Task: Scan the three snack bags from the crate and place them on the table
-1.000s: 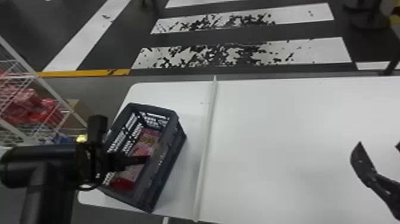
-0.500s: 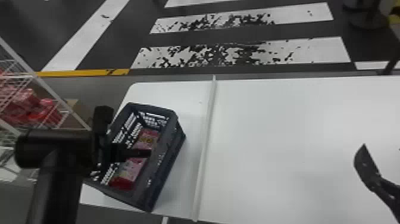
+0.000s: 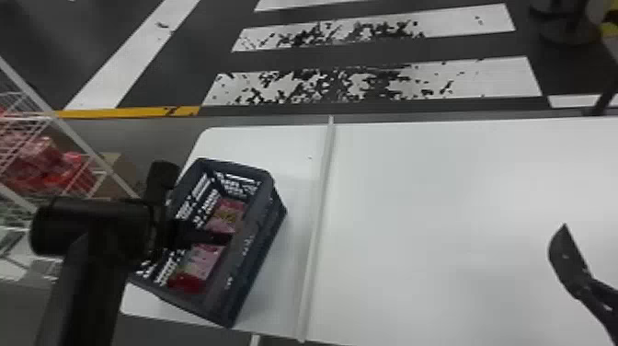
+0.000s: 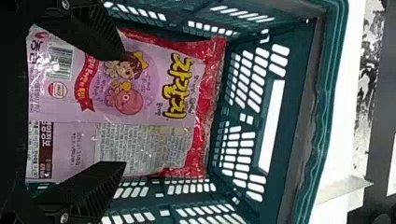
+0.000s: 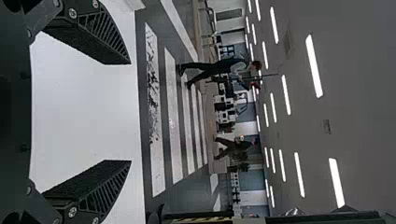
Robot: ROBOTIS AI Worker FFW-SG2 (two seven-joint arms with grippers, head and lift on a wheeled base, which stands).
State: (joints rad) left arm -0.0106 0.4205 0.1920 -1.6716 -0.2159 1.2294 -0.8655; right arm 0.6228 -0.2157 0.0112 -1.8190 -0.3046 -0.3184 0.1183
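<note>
Site reads as a large indoor hall, exact use unclear: rows of ceiling strip lights (image 5: 314, 65), worn crossing stripes (image 3: 496, 78) and yellow line (image 3: 115, 112) on dark floor (image 3: 460, 48), wire rack (image 3: 69, 129) holding red packages (image 3: 41, 158)

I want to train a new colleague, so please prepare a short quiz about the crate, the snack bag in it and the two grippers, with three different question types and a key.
1. True or false: the left gripper and the right gripper both have their fingers apart.
2. Where is the snack bag?
A) On the strip
B) Inside the crate
C) On the floor
3. Fill in: seen from the robot, the crate stands to the ____ of the long strip on the table.

Key: 1 true; 2 B; 3 left.
</note>
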